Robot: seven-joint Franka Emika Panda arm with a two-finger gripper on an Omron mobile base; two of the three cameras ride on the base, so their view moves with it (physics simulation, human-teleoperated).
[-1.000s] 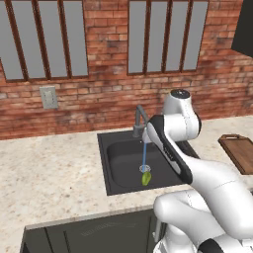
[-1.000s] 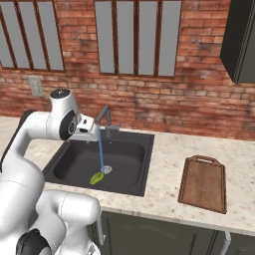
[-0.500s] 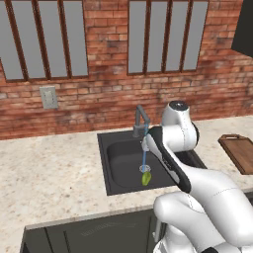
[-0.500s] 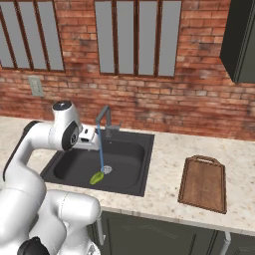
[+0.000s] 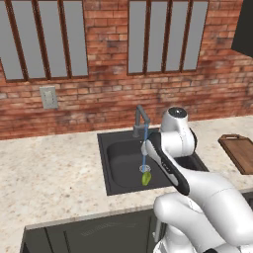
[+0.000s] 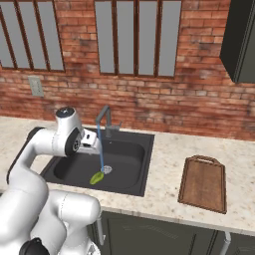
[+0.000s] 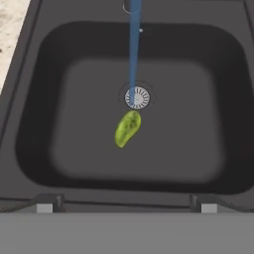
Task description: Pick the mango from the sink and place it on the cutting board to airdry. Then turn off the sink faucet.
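The mango [image 7: 127, 128] lies in the sink [image 7: 44, 163] beside the drain [image 7: 137, 97]; pincer [image 7: 124, 202] seemingly wide open, empty.

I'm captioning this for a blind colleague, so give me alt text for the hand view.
Looking down into the dark sink, the yellow-green mango lies on the basin floor just beside the round silver drain, onto which a blue stream of water falls. The open gripper hangs above the sink's near rim, holding nothing.

The white arm [image 6: 55, 144] bends forward with its wrist turned down, fingers [image 7: 47, 204] spread wide apart, nothing held between them
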